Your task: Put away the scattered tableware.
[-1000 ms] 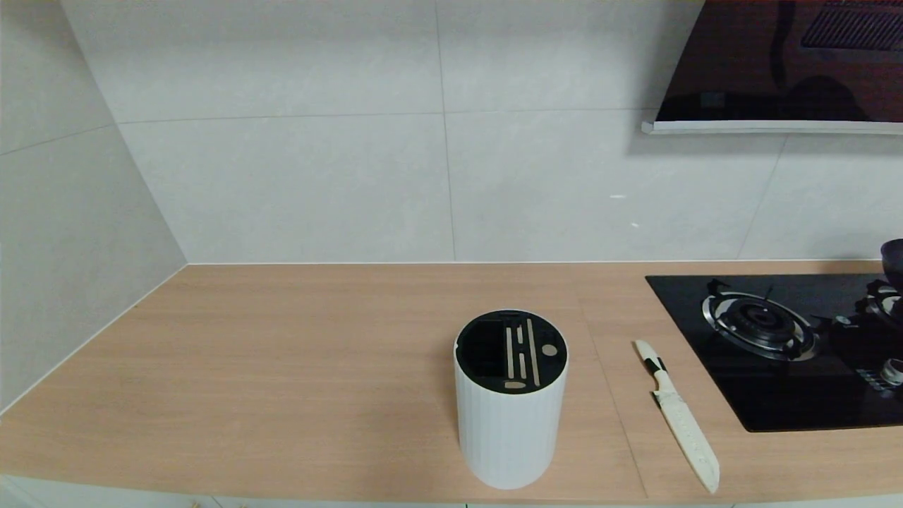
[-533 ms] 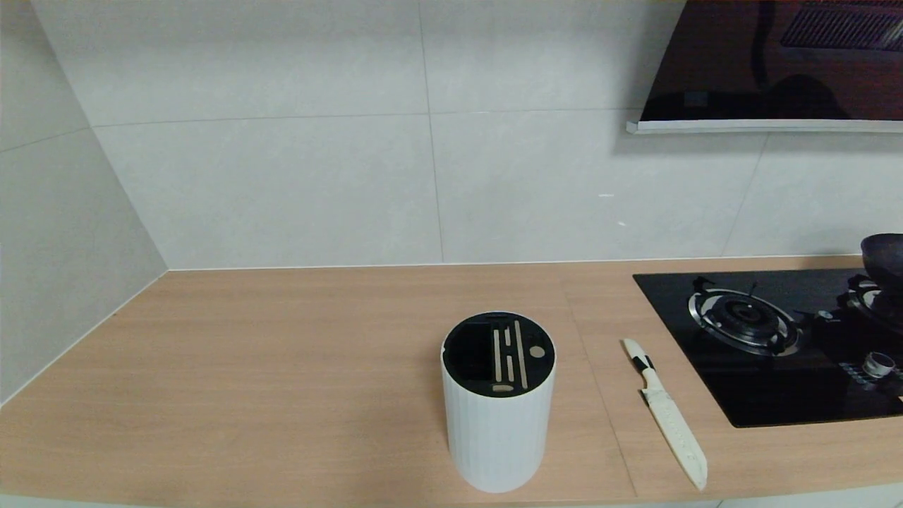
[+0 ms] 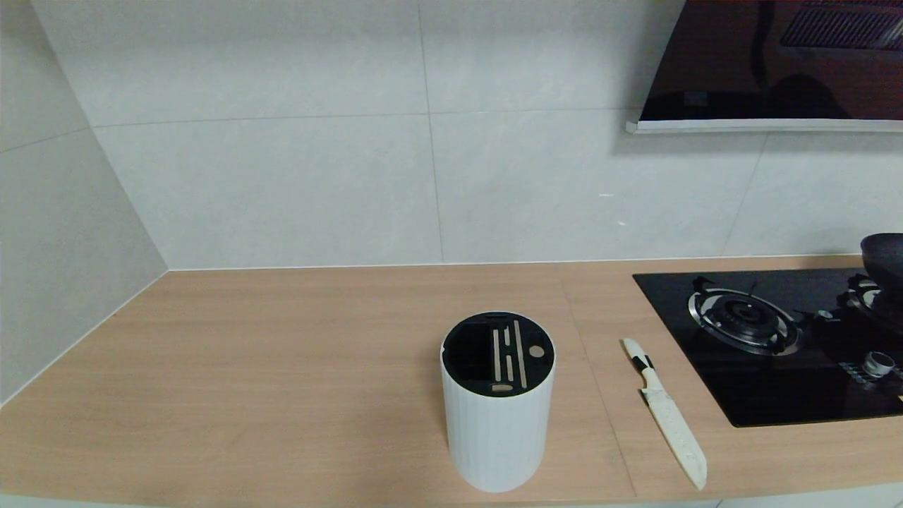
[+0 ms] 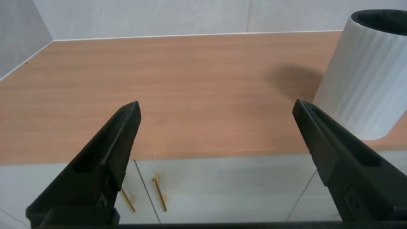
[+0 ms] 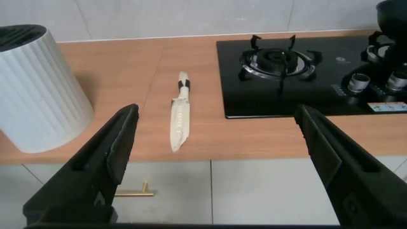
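A white knife with a black band on its handle lies flat on the wooden counter, blade toward the front edge, to the right of a white ribbed knife holder with a black slotted top. The right wrist view has the knife and the holder ahead of my right gripper, which is open and held off the counter's front edge. My left gripper is open too, in front of the counter edge, with the holder off to one side. Nothing is between either pair of fingers.
A black gas hob with burners and knobs sits at the counter's right, a dark pot on its far burner. A range hood hangs above. Tiled walls close the back and left. Cabinet fronts with brass handles lie below the counter.
The head camera shifted between one second and half a second ago, sliding the whole scene slightly left; since then nothing has changed. The knife and holder have not moved on the counter.
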Controlling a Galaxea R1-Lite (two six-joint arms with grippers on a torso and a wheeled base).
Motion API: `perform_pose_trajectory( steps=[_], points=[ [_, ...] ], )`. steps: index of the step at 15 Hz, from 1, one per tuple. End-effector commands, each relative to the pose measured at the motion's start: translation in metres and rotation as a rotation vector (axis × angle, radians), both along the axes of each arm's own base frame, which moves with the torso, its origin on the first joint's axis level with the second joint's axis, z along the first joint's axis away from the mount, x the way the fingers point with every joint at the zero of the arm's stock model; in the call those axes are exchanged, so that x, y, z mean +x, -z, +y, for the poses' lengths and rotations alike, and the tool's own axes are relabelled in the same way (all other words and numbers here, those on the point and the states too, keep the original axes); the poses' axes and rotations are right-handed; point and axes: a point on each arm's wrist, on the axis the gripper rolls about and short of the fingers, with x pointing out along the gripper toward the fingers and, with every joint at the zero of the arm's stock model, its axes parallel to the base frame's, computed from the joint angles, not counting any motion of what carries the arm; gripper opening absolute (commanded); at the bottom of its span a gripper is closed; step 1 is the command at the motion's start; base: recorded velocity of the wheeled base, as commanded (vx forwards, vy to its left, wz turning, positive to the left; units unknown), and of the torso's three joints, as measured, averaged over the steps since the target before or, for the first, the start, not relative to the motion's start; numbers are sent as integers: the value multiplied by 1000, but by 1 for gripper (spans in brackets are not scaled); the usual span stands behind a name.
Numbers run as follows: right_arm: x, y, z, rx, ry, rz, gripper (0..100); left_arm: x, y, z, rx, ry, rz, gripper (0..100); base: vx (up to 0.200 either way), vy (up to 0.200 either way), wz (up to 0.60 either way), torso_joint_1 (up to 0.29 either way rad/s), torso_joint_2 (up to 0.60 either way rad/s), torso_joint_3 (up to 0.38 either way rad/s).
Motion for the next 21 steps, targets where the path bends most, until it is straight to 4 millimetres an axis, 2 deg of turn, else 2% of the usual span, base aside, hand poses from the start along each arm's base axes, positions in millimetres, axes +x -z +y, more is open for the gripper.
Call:
perform_pose_trajectory(
  steps=[1, 3, 5, 9, 13, 14, 18, 20, 21],
  points=[
    [0, 0, 0, -9, 4, 1, 100, 0, 0, 0, 0, 0, 1, 100, 0, 0, 0, 0, 0, 0],
    [0, 0, 0, -9, 6, -1, 100, 0, 0, 0, 0, 0, 1, 100, 0, 0, 0, 0, 0, 0],
    [-7, -30, 0, 1, -3, -160, 100, 0, 0, 0, 0, 0, 1, 100, 0, 0, 0, 0, 0, 0],
    [1, -40, 1, 0, -43, -42, 100, 0, 0, 0, 2, 0, 1, 100, 0, 0, 0, 0, 0, 0],
    [31, -62, 2, 5, -86, 154, 100, 0, 0, 0, 0, 0, 1, 100, 0, 0, 0, 0, 0, 0],
    [44, -71, 2, 5, -101, 209, 100, 0, 0, 0, 0, 0, 1, 100, 0, 0, 0, 0, 0, 0],
    [73, -85, 10, -15, -228, 328, 100, 0, 0, 0, 0, 0, 1, 100, 0, 0, 0, 0, 0, 0],
    [93, -93, 16, -24, -264, 380, 100, 0, 0, 0, 0, 0, 1, 100, 0, 0, 0, 0, 0, 0],
    [112, -100, 20, -27, -267, 401, 100, 0, 0, 0, 0, 0, 3, 100, 0, 0, 0, 0, 0, 0]
  ],
)
